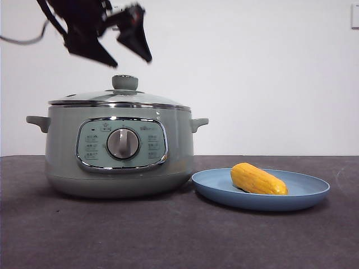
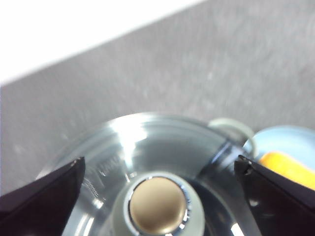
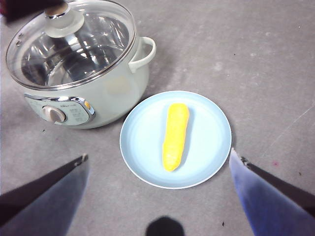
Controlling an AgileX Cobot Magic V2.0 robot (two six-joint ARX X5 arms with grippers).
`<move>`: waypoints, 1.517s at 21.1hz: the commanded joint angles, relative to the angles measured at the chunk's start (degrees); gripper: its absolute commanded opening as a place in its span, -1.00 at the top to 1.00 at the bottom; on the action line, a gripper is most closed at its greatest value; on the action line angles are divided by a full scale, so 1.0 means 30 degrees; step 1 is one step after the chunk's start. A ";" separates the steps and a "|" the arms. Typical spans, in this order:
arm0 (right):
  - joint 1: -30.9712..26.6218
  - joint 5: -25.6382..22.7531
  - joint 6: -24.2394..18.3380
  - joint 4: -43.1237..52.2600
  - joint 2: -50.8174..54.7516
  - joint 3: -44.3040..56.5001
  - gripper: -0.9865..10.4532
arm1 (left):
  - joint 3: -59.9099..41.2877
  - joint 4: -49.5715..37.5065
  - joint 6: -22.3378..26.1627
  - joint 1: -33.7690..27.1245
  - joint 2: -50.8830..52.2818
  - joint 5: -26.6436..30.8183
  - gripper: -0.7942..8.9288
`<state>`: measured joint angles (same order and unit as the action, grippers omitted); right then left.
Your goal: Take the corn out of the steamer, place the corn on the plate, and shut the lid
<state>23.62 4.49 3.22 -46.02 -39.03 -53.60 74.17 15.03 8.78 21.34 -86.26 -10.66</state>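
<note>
With the corn lying on the plate beside the steamer and the lid seated, the left gripper, jaws apart above the knob, need only withdraw.

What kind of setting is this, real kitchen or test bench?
Probably a test bench: a bare white wall, a dark grey table, and on it only the steamer and a plate with the corn.
</note>
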 commanded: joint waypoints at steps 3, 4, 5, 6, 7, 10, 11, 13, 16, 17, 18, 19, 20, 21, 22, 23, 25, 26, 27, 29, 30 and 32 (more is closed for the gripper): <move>0.0022 0.0029 0.0007 0.0087 0.0015 0.0066 -0.01 | 0.0087 0.2965 -0.0080 0.0015 0.2885 -0.0044 -0.32; 0.0022 0.0036 -0.0095 0.0087 0.0015 0.0058 0.00 | 0.0087 0.4269 -0.0102 0.0036 0.3745 -0.0226 -0.32; 0.0022 0.0066 -0.0117 0.0080 0.0015 0.0066 0.00 | 0.0087 0.5661 -0.0423 0.0029 0.4612 -0.0597 -0.32; 0.0022 0.0350 -0.0364 0.0073 0.0015 0.0066 0.00 | 0.0087 0.7074 -0.0823 0.0036 0.5464 -0.1078 -0.32; 0.0022 0.0867 -0.0597 0.0029 0.0015 0.0058 0.00 | 0.0087 0.8480 -0.1086 0.0029 0.6302 -0.1698 -0.32; 0.0022 0.2477 -0.0903 -0.0211 0.0007 0.0066 0.00 | 0.0087 1.2182 -0.1086 0.0036 0.8561 -0.2681 -0.31; 0.0022 0.2929 -0.0962 -0.0415 0.0007 0.0066 0.00 | 0.0087 1.3282 -0.1086 0.0029 0.9165 -0.3016 -0.30; 0.0022 0.3548 -0.0984 -0.0998 0.0007 0.0066 0.00 | 0.0087 1.5183 -0.1086 0.0029 1.0098 -0.4065 -0.03; 0.0022 0.3534 -0.1086 -0.2018 0.0015 0.0058 0.02 | 0.0087 1.7391 -0.1078 0.0029 1.0856 -0.4524 0.52; 0.0022 0.3526 -0.1086 -0.2331 0.0015 0.0066 0.14 | 0.0087 1.7850 -0.1078 0.0029 1.0914 -0.4524 0.69; 0.0022 0.3534 -0.1086 -0.2528 0.0007 0.0066 0.29 | 0.0087 1.8119 -0.1071 0.0029 1.0914 -0.4517 0.81; 0.0022 0.3534 -0.1093 -0.2674 0.0015 0.0058 0.47 | 0.0087 1.8338 -0.1064 0.0029 1.0914 -0.4510 0.87; 0.0022 0.3534 -0.1093 -0.2761 0.0015 0.0066 0.65 | 0.0087 1.8462 -0.1042 0.0029 1.0914 -0.4495 0.85; 0.0022 0.3534 -0.1093 -0.2820 0.0015 0.0058 0.81 | 0.0087 1.8506 -0.0976 0.0029 1.0907 -0.4481 0.85; 0.0022 0.3526 -0.1086 -0.2834 0.0015 0.0066 0.84 | 0.0087 1.8498 -0.0969 0.0029 1.0914 -0.4473 0.85; 0.0022 0.3526 -0.1086 -0.2834 0.0015 0.0066 0.84 | 0.0087 1.8462 -0.0969 0.0029 1.0914 -0.4473 0.85; 0.0022 0.3519 -0.1086 -0.2834 0.0015 0.0066 0.84 | 0.0087 1.8425 -0.0969 0.0029 1.0907 -0.4473 0.85; 0.0022 0.3475 -0.1086 -0.2827 0.0015 0.0058 0.84 | 0.0087 1.8425 -0.0969 0.0029 1.0907 -0.4473 0.85; 0.0022 0.3432 -0.1086 -0.2827 0.0015 0.0066 0.83 | 0.0087 1.8404 -0.0969 0.0029 1.0907 -0.4473 0.85; 0.0015 0.3402 -0.0954 -0.2834 0.0015 0.0058 0.83 | 0.0087 1.8243 -0.0969 0.0029 1.0907 -0.4473 0.85; 0.0022 0.3388 -0.0962 -0.2834 0.0015 0.0058 0.83 | 0.0087 1.8141 -0.0969 0.0029 1.0907 -0.4473 0.85; 0.0015 0.3388 -0.0962 -0.2834 0.0015 0.0058 0.83 | 0.0087 1.7930 -0.0976 0.0029 1.0907 -0.4473 0.84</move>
<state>23.62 14.83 0.38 -54.63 -39.03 -53.60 74.26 69.36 5.91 21.34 -53.56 -23.99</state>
